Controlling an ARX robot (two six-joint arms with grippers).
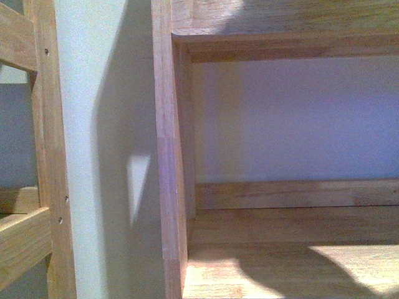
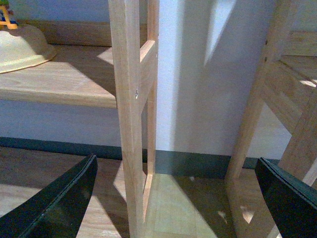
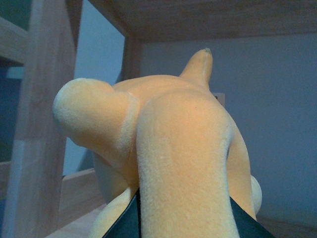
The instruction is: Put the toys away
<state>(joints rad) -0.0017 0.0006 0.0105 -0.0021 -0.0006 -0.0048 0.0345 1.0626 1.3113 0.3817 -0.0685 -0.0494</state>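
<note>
Right now my right pincer (image 3: 184, 225) is clamped around the orange-yellow plush toy (image 3: 183, 148), holding it inside the wooden shelving (image 3: 208, 17), beneath one of its boards. My left pincer (image 2: 173, 198) gapes wide and empty, low before that shelving's upright post (image 2: 131, 124).

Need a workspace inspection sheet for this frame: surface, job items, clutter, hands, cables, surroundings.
Surface: light wooden shelf board, bare in the front view, with a sunlit patch and a shadow on it.
Job's things: orange-yellow plush animal, held under an upper wooden board; cannot tell whether it touches a shelf.
Clutter: cream hat-like thing with a brim on a neighbouring shelf; small colourful item on top of it, cut off by the frame.
Hands: left hand open and empty; right hand shut on the plush.
Cables: nothing seen.
Surroundings: pale wall, dark skirting, wooden floor.
</note>
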